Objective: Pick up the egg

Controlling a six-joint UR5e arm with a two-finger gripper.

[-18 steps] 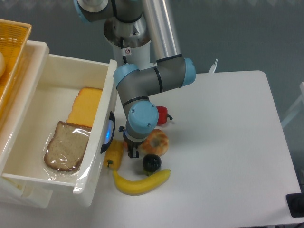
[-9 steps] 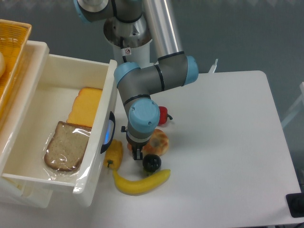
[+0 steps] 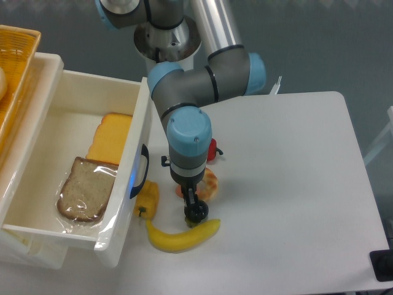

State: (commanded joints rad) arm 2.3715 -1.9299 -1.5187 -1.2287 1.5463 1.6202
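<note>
My gripper [image 3: 188, 198] points down from the blue wrist, well above the table between the yellow pepper and the donut. A small brownish-pink egg [image 3: 180, 191] shows only as a sliver at the left of the dark fingers [image 3: 190, 201], which appear closed on it. The wrist hides most of the egg. The glazed ring donut [image 3: 209, 183] lies right behind the fingers, half covered by the wrist. The round red fruit [image 3: 213, 149] sits just beyond it.
A black round fruit [image 3: 197, 212] lies directly under the fingertips, a banana [image 3: 182, 236] in front of it and a yellow pepper [image 3: 148, 198] to the left. A white open drawer [image 3: 140, 132] with bread and cheese slices stands at the left.
The wrist has risen and moved right and slightly forward. The egg sliver has moved right with the fingers, away from the yellow pepper. The other things have not moved.
</note>
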